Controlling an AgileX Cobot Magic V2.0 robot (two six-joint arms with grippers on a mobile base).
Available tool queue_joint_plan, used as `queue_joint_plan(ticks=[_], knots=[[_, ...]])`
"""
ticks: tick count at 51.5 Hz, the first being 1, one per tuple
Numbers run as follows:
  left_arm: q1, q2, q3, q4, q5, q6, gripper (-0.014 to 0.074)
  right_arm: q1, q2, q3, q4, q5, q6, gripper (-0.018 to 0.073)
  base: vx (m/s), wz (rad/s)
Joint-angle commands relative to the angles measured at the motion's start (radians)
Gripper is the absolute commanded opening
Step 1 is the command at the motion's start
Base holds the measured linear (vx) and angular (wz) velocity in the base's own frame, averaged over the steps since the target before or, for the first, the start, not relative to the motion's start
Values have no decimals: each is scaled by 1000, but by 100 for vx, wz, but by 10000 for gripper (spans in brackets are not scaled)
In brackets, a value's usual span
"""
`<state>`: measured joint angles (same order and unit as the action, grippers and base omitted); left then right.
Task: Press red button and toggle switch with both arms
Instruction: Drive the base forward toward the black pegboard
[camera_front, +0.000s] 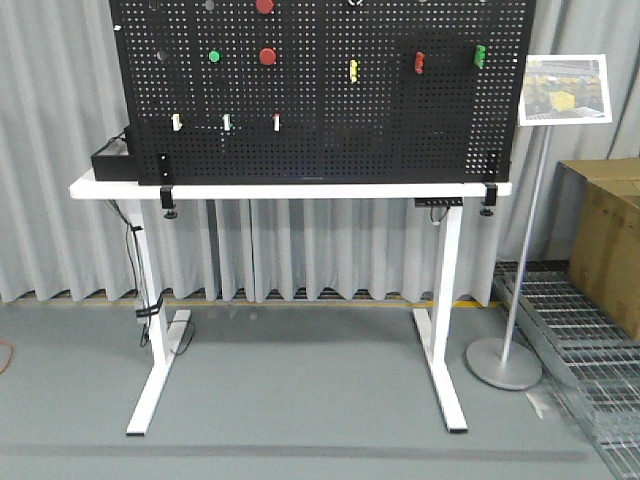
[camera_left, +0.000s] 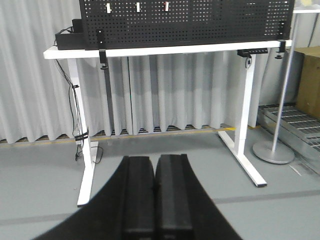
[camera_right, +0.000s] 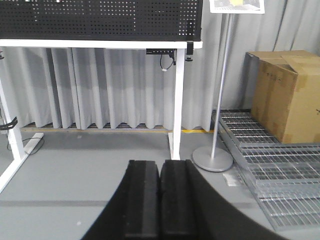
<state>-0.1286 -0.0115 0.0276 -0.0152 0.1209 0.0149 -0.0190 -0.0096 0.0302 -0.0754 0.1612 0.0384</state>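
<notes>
Sitting upper left of centre in the front view, the red button (camera_front: 268, 56) is mounted on the black pegboard (camera_front: 400, 120), which stands on the white worktop (camera_front: 290, 189). I can pick out white toggle switches against the dark board. I judge that neither step is done: both are left. My left tool (camera_left: 156, 200) and right tool (camera_right: 160, 200) are closed on nothing, low, level, aimed forward, well apart from the board.

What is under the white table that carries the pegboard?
Under the white table: grey floor, cables running down one leg, and a small black box beneath the top. A grey curtain hangs behind and hides anything beyond it.
</notes>
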Motion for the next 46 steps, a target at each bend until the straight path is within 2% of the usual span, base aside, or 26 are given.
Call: queue_joint_plan(ticks=[1,46], knots=[[-1,-16,34,-2,-80,-7,2,2,-17,12,-15,-78,-5,-3,44,2],[-1,-16,34,-2,-80,-7,2,2,-17,12,-15,-79,-5,-3,47,3]])
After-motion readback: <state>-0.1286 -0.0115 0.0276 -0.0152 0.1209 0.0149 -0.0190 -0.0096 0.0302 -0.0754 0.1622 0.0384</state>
